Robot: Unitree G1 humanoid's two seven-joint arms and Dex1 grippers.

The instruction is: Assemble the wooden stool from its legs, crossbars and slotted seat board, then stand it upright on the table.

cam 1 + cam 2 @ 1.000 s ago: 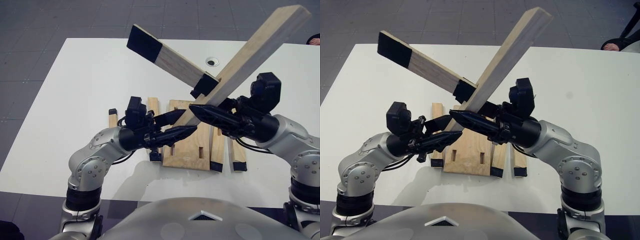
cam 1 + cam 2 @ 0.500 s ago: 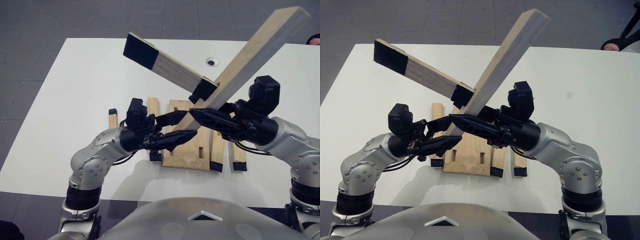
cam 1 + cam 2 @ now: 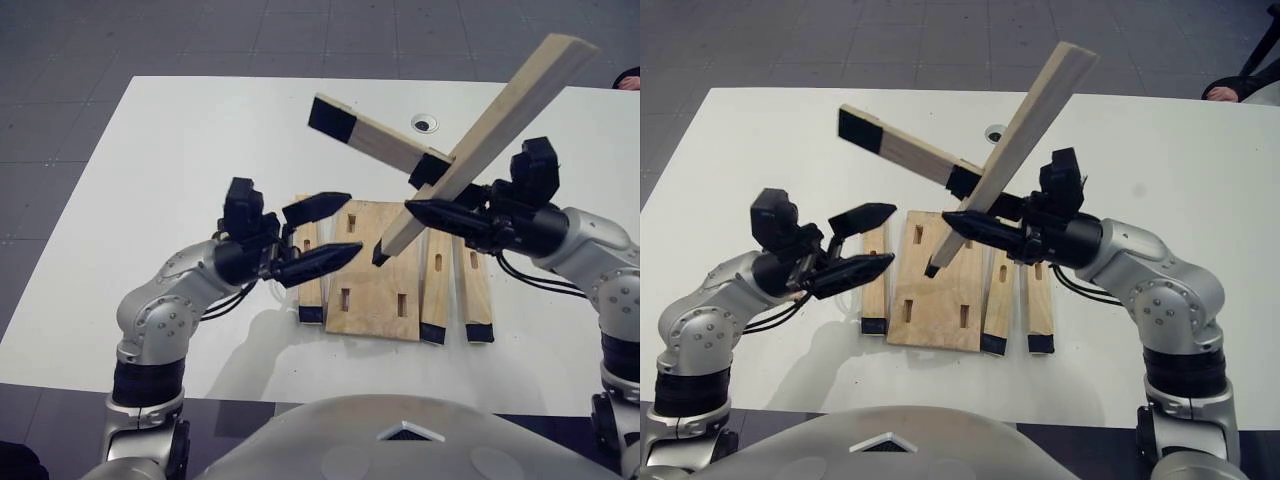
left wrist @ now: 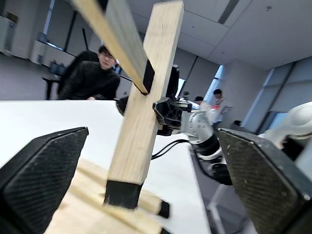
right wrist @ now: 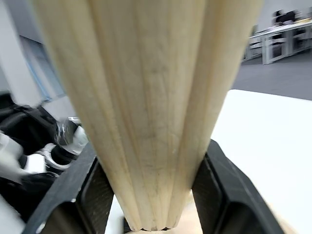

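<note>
Two joined pieces, leg (image 3: 505,105) and crossbar (image 3: 375,140), now pinched by the right gripper (image 3: 418,212) alone; left gripper (image 3: 352,222), spread, has drawn back beside them, free for another part.

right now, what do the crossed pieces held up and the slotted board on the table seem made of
Long leg and crossbar: pale, unfinished-looking wood, with lengthwise grain visible in the right wrist view. Their black ends look painted or capped; I cannot tell which. Seat board: light wood, matte, possibly plywood.
</note>
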